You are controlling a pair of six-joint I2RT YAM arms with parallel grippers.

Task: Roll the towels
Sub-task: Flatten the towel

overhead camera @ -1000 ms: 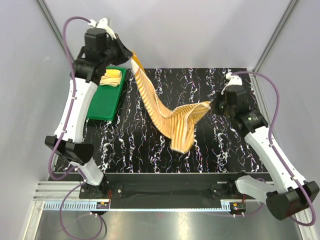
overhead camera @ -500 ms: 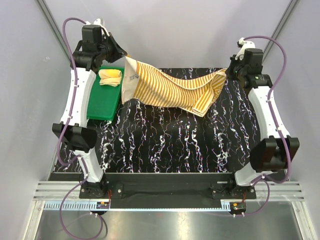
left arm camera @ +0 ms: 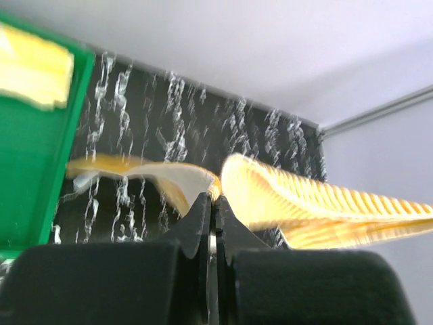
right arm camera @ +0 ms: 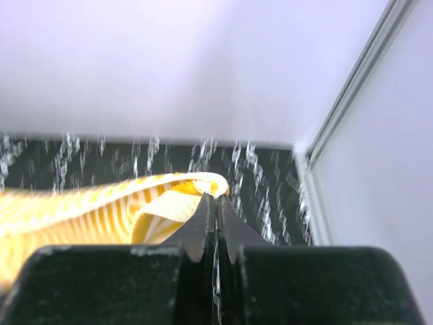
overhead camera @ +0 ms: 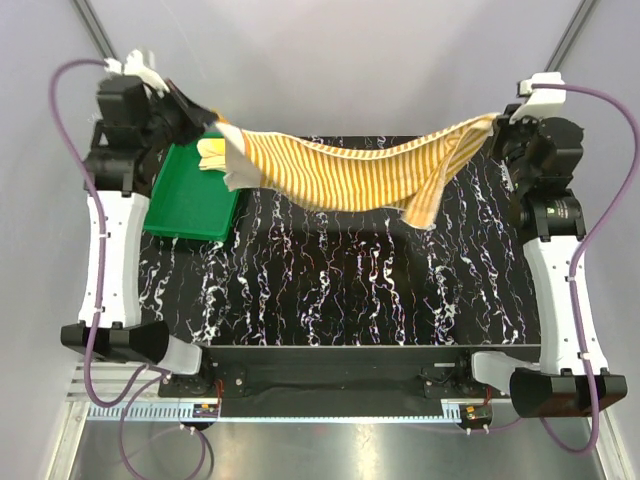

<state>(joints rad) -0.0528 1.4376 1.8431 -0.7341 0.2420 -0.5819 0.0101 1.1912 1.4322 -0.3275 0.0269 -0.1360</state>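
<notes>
The orange-and-cream striped towel (overhead camera: 350, 175) hangs stretched in the air between my two arms, above the far half of the table. My left gripper (overhead camera: 213, 128) is shut on its left corner, and my right gripper (overhead camera: 497, 122) is shut on its right corner. A loose end droops at the right (overhead camera: 425, 205). The left wrist view shows the pinched corner at the fingertips (left arm camera: 215, 191) and the striped towel (left arm camera: 318, 210) running off right. The right wrist view shows the striped towel (right arm camera: 101, 213) pinched at the tips (right arm camera: 216, 196). The plain pale yellow towel (overhead camera: 213, 153) lies rolled on the green tray (overhead camera: 190, 200).
The green tray sits at the table's far left; it shows in the left wrist view (left arm camera: 34, 162) with the yellow towel (left arm camera: 34, 68) on it. The black marbled table (overhead camera: 350, 290) lies under the towel. Grey walls close in at the back and sides, with a metal rail (right arm camera: 352, 88) at the right.
The right arm has risen and both arms have moved apart. The striped towel, bunched and sagging before, is now pulled out into a long span between the grippers, higher above the table.
</notes>
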